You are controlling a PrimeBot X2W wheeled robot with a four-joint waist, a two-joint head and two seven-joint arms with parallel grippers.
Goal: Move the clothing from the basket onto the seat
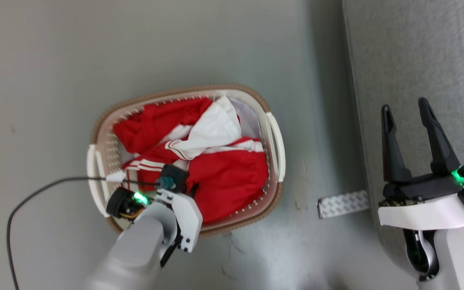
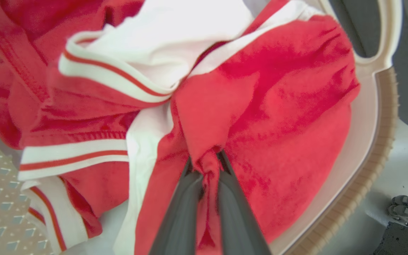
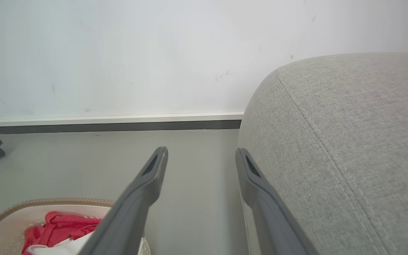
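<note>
clothing (image 1: 228,181): a red-and-white heap lying in the basket (image 1: 276,145), which stands on the floor to the left of the seat (image 1: 417,60).
left gripper (image 2: 205,161): down in the near side of the basket, fingers pinched together on a bunched fold of red fabric.
right gripper (image 1: 404,106): fingers spread wide and holding nothing, by the seat's left edge.
step: the grasp looks made; the lift out is not yet done.
next move: likely a lift high enough to clear the rim, then a carry rightward to the seat. Tangled folds may drag other pieces along.
count: one basket, one seat, two grippers. The garments are too tangled to count, and all that show lie in the basket.
</note>
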